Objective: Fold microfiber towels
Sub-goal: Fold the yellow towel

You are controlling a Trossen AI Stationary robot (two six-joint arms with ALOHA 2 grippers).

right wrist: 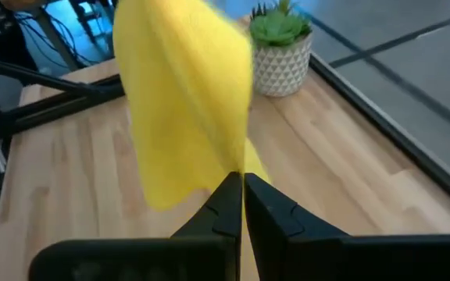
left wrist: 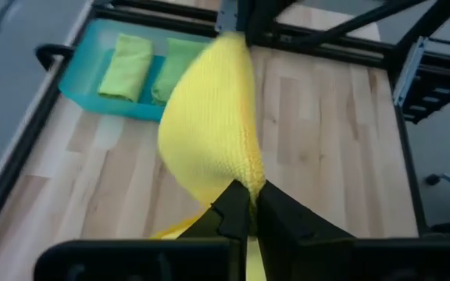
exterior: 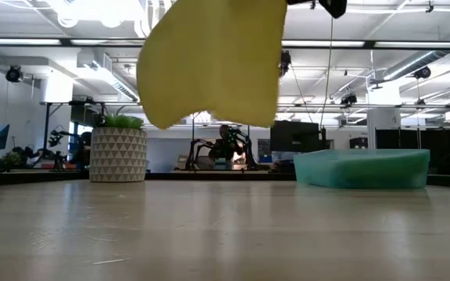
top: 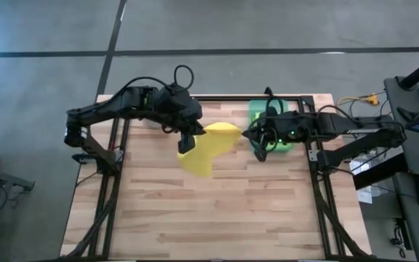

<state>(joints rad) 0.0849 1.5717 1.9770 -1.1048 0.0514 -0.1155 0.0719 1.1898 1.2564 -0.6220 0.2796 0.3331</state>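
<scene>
Holding yellow towel (top: 208,148) aloft | L gripper (top: 186,143) + R gripper (top: 247,135) clamped

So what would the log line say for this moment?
yellow towel: lifted off table | left gripper: shut on yellow towel | right gripper: shut on yellow towel
</scene>
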